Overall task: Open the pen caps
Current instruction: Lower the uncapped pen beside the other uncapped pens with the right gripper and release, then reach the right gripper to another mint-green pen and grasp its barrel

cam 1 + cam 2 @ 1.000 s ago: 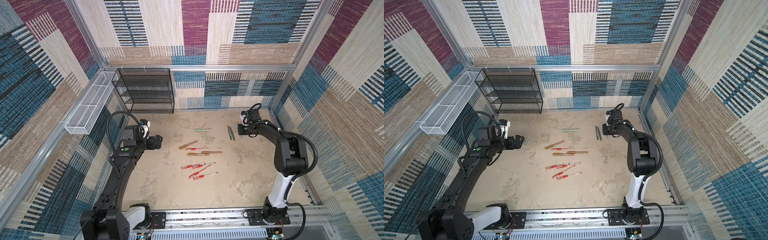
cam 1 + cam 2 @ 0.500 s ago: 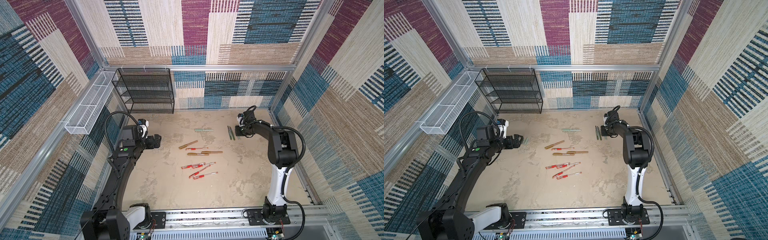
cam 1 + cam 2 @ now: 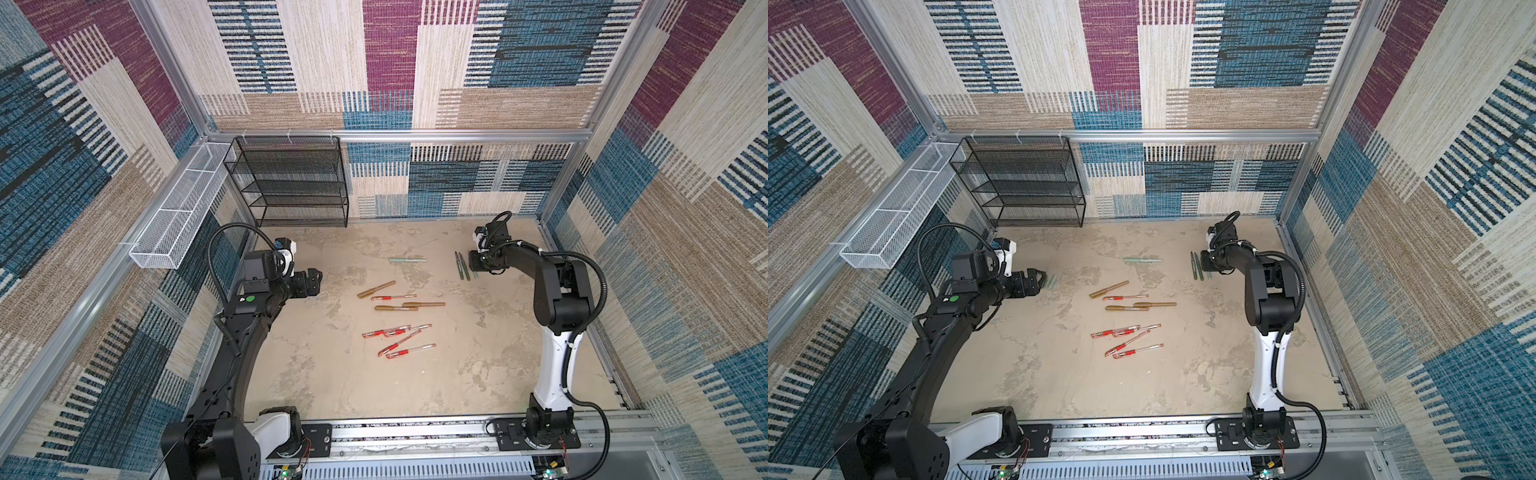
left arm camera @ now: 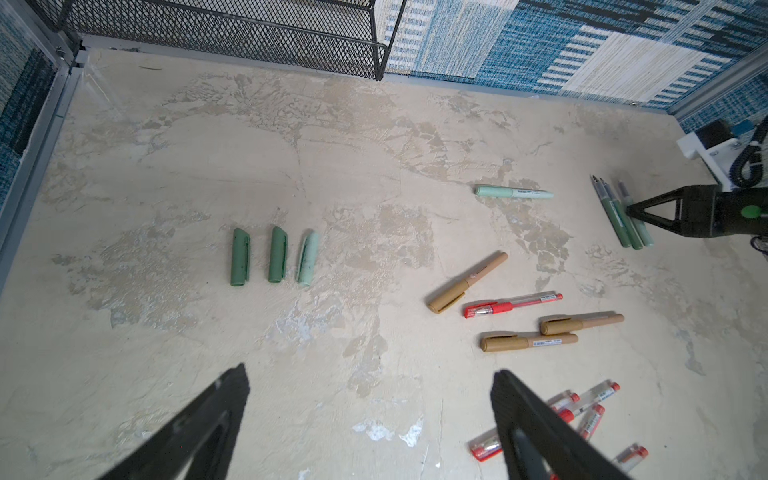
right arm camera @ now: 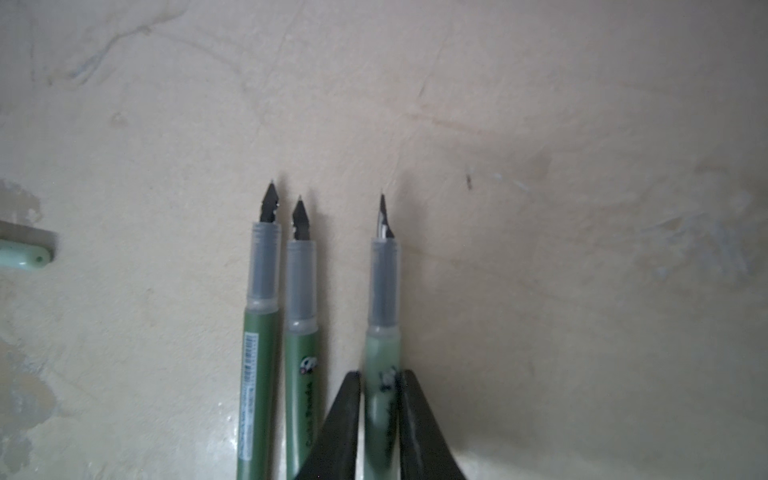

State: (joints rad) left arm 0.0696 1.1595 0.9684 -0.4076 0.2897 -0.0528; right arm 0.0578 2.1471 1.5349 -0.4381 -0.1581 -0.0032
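Left gripper [image 4: 370,371]: spread wide, nothing between the fingers, hanging above bare table [image 4: 174,340].

Right gripper [image 5: 381,374]: down at table level, fingers drawn narrow, one on either side of the pale green pen body [image 5: 382,340], which lies flat on the table. Whether they pinch it or only flank it I cannot tell, as that stretch is blurred.

View differences:
- Only the left wrist view shows the loose caps [image 4: 277,255] plainly. They lie side by side in a row, not touching, on the left arm's side and well apart from the pens.
- In both top views the left gripper covers most of that row. A pale sliver shows just past it in a top view [image 3: 1052,281].
- Only the right wrist view shows the bare nibs and a small panda print on the bodies.
- A finger hides part of the red pile in the left wrist view. Both top views show it whole.

Counts:
- Loose caps: three, two dark green and one pale.
- Uncapped green pen bodies [image 3: 462,266]: three, side by side at the right gripper.
- Capped: one pale green pen [image 3: 408,260], three gold pens [image 3: 376,289] and five red pens [image 3: 392,297]. One red lies among the gold and four lie in a loose pile nearer the arm bases.
- Caps in all: twelve, nine of them on.
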